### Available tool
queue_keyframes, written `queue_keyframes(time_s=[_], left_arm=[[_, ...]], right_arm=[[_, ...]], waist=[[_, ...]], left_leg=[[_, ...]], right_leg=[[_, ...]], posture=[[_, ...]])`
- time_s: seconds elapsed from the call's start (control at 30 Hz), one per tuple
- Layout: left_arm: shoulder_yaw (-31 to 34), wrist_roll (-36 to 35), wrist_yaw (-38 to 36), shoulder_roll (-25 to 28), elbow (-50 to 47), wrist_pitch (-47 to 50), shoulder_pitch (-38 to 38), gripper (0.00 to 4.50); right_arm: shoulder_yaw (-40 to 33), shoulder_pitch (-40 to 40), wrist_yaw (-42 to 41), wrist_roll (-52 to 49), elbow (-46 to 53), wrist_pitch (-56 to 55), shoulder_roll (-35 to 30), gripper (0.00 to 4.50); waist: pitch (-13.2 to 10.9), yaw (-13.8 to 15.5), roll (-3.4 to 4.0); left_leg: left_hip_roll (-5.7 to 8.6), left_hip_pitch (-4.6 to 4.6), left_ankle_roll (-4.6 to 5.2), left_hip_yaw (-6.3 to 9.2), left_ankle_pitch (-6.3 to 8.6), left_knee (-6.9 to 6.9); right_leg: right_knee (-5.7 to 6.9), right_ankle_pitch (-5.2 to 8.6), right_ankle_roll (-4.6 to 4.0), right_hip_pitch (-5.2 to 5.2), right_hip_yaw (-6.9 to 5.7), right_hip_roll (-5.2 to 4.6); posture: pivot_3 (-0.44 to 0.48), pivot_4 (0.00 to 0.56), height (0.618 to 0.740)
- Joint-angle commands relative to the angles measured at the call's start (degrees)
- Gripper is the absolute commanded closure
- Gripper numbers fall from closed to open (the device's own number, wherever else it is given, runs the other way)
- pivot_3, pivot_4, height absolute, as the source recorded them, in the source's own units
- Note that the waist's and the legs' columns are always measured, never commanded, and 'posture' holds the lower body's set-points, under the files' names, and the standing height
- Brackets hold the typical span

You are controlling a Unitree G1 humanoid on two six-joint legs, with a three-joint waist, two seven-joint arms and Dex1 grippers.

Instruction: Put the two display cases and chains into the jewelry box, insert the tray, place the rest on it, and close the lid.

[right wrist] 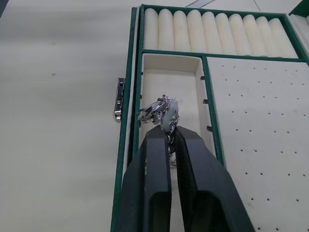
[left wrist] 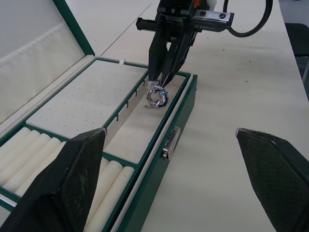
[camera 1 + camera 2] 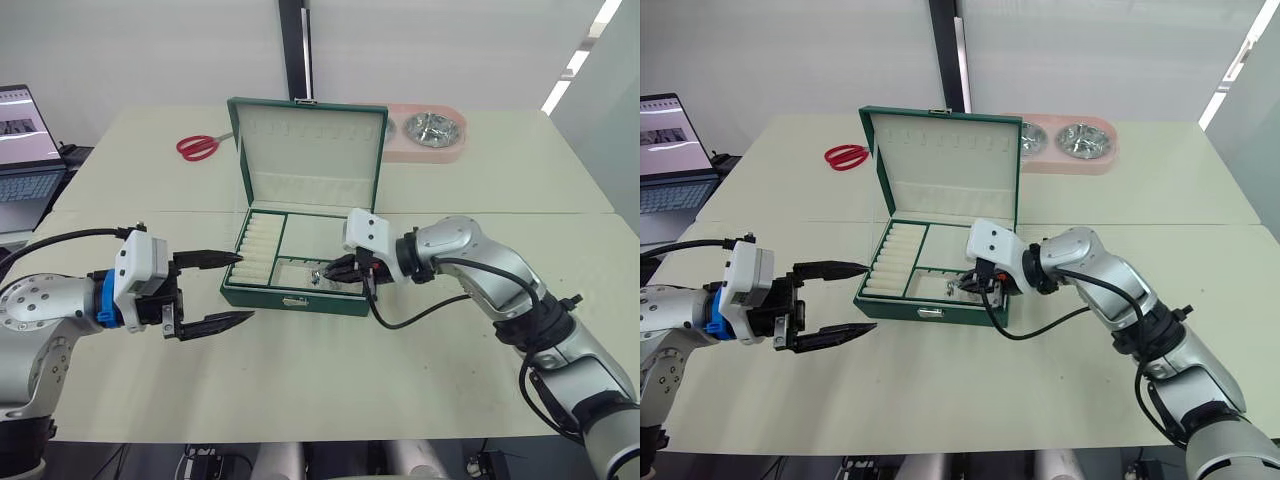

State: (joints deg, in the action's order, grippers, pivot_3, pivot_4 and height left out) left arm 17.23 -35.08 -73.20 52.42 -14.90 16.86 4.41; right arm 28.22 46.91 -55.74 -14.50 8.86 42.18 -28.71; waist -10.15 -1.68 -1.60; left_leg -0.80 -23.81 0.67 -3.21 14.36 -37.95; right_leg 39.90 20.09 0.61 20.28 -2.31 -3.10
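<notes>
While the right gripper (image 1: 166, 133) is pinching a small silvery metal chain (image 2: 157, 96) over the front compartment of the dark green cream-lined jewelry box (image 3: 300, 299) — its tray seated — it should be opening to release the chain, the left gripper (image 3: 230, 289) waiting wide beside the box.

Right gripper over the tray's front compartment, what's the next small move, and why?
Probably open the jaws and let go. The right gripper is shut on the chains, which already touch the floor of the front compartment of the tray, seated in the jewelry box, so little remains but release.
</notes>
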Motion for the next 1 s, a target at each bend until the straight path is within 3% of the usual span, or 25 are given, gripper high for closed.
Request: queue_keyframes(time_s=[0.03,0.23,0.33,0.5,0.53,0.6,0.7,0.93,1.0], left_arm=[[0.59,-0.51,0.13,-0.32,-0.81,-0.93,0.38,0.00],[2.48,-2.92,1.74,-1.00,-1.64,1.05,0.58,0.00],[3.19,-2.23,4.78,-0.97,-0.97,1.92,1.30,0.00],[-0.16,6.91,16.19,1.71,3.43,8.06,3.88,0.00],[0.16,6.06,17.04,0.97,4.51,9.27,4.81,0.00],[1.12,6.39,20.06,-1.11,7.85,8.86,7.26,0.00],[1.80,8.75,23.11,-3.14,14.24,5.55,10.21,0.65],[-4.91,17.51,26.99,-4.44,24.91,3.57,14.10,2.91],[-6.18,18.25,27.12,-5.51,26.10,3.75,14.97,3.56]], right_arm=[[-2.55,1.86,0.09,0.03,1.69,0.37,0.30,2.90],[-7.29,-0.10,1.21,-0.39,5.24,-1.87,-1.61,1.29],[-10.38,-3.35,1.41,-0.12,7.64,-4.93,-4.04,1.29],[-18.59,-10.04,7.94,1.28,8.23,-6.47,-6.45,1.29],[-19.29,-11.03,8.45,1.40,8.38,-6.61,-6.89,1.29],[-20.78,-13.35,9.86,1.86,8.43,-7.04,-7.73,1.68],[-22.40,-17.18,11.82,2.76,7.82,-7.05,-8.39,2.42],[-19.25,-19.09,15.06,7.29,0.83,-10.47,-6.44,4.20],[-18.16,-18.71,15.03,8.14,-0.80,-10.94,-5.61,4.50]], waist=[[0.00,0.00,0.00],[0.00,0.01,0.00],[0.00,0.14,-0.01],[0.00,0.14,-0.02],[0.00,0.13,0.00],[0.00,0.16,-0.01],[-0.01,0.06,-0.03],[-0.01,0.01,-0.03],[-0.02,0.07,-0.05]], left_leg=[[0.00,0.00,0.00,0.00,0.00,0.00],[0.00,0.00,0.00,0.00,0.00,0.00],[0.00,-0.02,0.00,0.04,0.00,0.01],[0.01,0.00,0.01,0.04,0.00,0.01],[0.01,0.00,0.01,0.04,0.00,0.01],[0.03,-0.01,0.00,0.00,0.00,0.02],[0.01,-0.01,-0.01,0.00,-0.01,0.04],[0.00,0.01,-0.06,-0.04,-0.04,0.02],[0.01,0.00,-0.09,-0.05,-0.05,0.01]], right_leg=[[0.00,0.00,0.00,0.00,0.00,0.00],[-0.01,0.00,0.00,0.00,-0.01,0.00],[-0.03,0.00,0.00,-0.03,-0.04,0.00],[-0.02,0.00,0.00,-0.05,-0.05,-0.02],[-0.01,0.00,0.00,-0.05,-0.06,-0.01],[-0.01,0.00,0.00,-0.03,-0.02,-0.02],[-0.01,0.00,0.00,-0.02,-0.04,-0.01],[0.02,0.00,0.00,-0.01,-0.04,0.00],[0.02,0.00,0.00,-0.01,-0.04,-0.01]], posture=[[0.000,0.150,0.740],[0.000,0.150,0.740],[0.000,0.150,0.740],[0.000,0.150,0.740],[0.000,0.150,0.740],[0.000,0.150,0.740],[0.000,0.150,0.740],[0.000,0.150,0.740],[0.000,0.150,0.740]])
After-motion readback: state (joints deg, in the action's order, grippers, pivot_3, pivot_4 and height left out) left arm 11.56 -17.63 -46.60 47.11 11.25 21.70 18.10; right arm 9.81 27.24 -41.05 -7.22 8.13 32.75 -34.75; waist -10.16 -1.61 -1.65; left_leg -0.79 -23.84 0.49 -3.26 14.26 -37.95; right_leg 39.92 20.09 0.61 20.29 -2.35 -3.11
